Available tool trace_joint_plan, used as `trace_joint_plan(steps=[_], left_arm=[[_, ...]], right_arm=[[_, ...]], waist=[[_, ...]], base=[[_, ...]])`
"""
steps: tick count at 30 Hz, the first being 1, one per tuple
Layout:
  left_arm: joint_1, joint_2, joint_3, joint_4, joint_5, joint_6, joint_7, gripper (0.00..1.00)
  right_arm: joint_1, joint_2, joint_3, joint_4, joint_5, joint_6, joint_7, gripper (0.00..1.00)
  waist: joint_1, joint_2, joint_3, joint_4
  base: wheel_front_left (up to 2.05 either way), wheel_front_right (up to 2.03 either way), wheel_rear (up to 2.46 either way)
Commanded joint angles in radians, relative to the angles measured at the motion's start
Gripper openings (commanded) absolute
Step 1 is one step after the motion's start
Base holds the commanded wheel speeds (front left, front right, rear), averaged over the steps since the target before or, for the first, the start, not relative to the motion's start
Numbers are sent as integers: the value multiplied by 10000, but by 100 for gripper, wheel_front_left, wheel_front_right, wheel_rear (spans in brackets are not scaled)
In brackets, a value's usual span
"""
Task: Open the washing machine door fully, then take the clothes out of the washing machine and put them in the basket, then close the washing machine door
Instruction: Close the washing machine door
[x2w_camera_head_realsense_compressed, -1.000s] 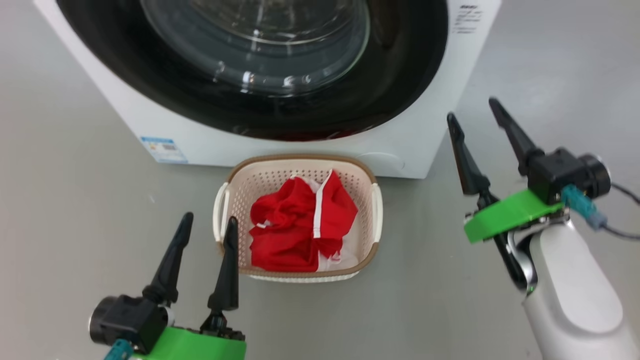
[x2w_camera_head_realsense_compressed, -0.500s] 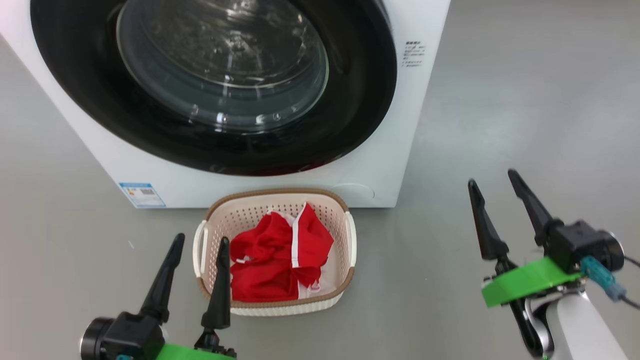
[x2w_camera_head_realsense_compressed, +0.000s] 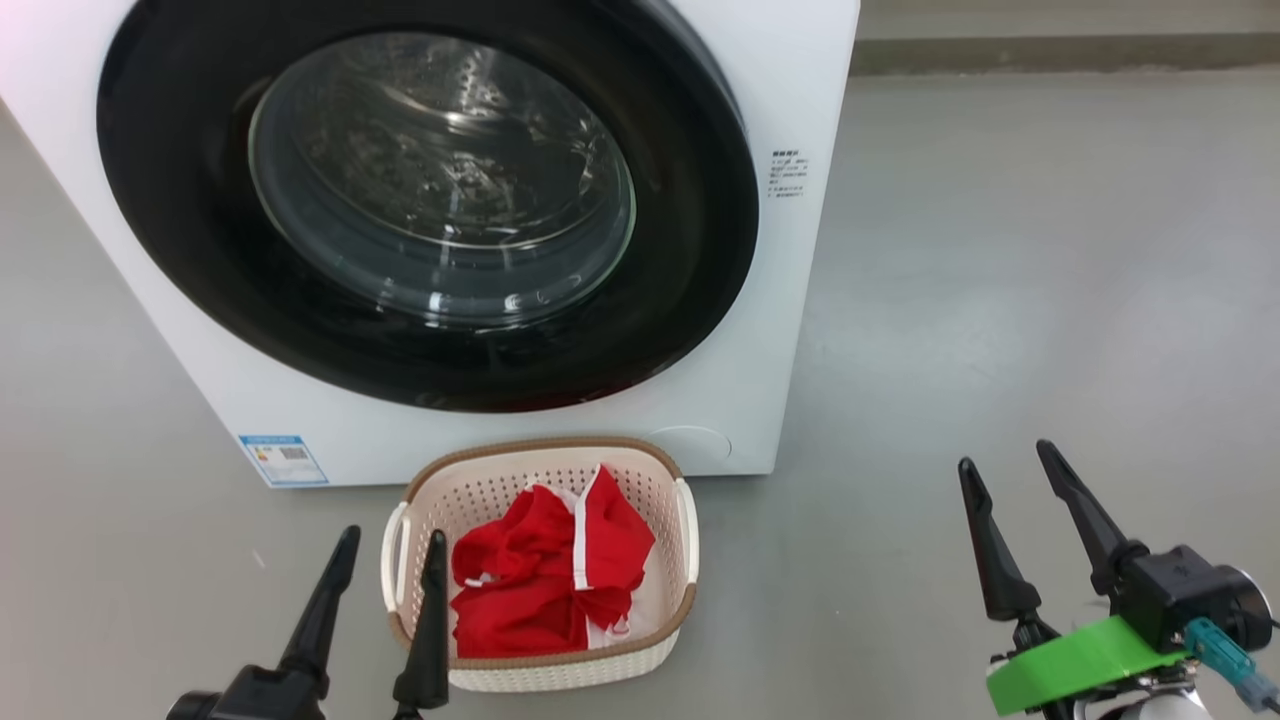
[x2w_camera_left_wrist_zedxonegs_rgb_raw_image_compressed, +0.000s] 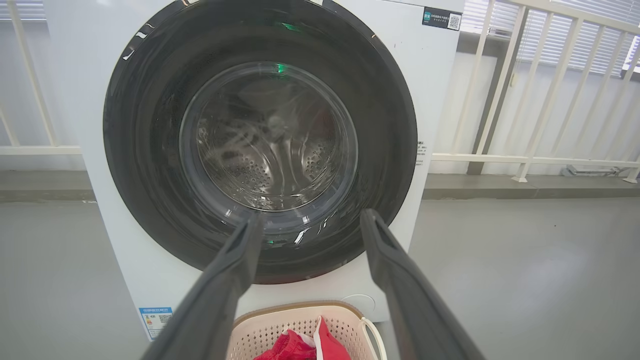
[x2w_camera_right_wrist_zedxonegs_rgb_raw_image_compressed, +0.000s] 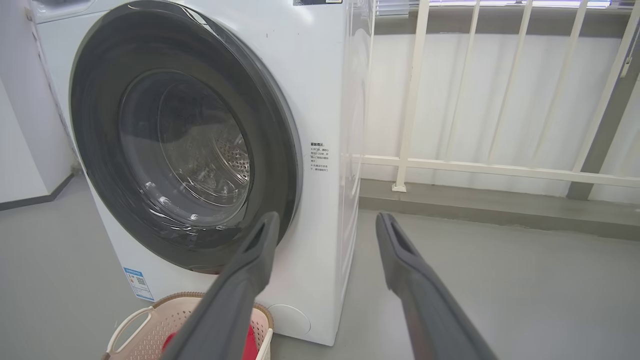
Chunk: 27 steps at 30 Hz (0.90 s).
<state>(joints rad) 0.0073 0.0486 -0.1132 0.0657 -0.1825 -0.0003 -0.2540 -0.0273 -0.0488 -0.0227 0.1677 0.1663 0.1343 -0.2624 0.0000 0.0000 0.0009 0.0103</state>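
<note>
**A:** Where does everything sit?

**B:** A big white boxy front-loading washing machine (x2w_camera_head_realsense_compressed: 790, 100) stands on a grey floor (x2w_camera_head_realsense_compressed: 1000, 250). The large round glossy black washing machine door (x2w_camera_head_realsense_compressed: 180, 200), with a bulging clear glass porthole, lies flat against the machine's front and looks closed. A small cream perforated plastic basket (x2w_camera_head_realsense_compressed: 545, 445) with a brown woven-look rim stands on the floor just before the machine's lower front edge. It holds bright red fabric clothes (x2w_camera_head_realsense_compressed: 540, 570) with thin white trim.

**A:** And the arms?

**B:** The left gripper (x2w_camera_head_realsense_compressed: 392, 535) hovers just beside the basket's left rim, fingers spread, holding nothing. The right gripper (x2w_camera_head_realsense_compressed: 1005, 455) hangs well apart to the right, also spread and empty.

**A:** What might go wrong?

**B:** I judge the job nearly finished. Whether the door has latched cannot be told. An unlatched door could swing out over the basket. A careless move of the left arm could nudge or tip the light basket.
</note>
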Motion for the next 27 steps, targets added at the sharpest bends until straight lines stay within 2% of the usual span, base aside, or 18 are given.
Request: trace_joint_plan(steps=[1,15,27], left_arm=[[-13,90,411,-180,147,-11,-78,100],[493,105,788,-112,248,71,-78,100],[579,78,833,-55,374,169,-78,100]], right_arm=[[63,-15,136,-425,-17,-36,6,100],[1096,-15,-129,-1292,142,-36,6,100],[1259,-14,-184,-1311,299,-36,6,100]], waist=[[0,0,-181,-69],[0,0,-440,-201],[0,0,-538,-338]], base=[[0,0,0],[0,0,0],[0,0,0]])
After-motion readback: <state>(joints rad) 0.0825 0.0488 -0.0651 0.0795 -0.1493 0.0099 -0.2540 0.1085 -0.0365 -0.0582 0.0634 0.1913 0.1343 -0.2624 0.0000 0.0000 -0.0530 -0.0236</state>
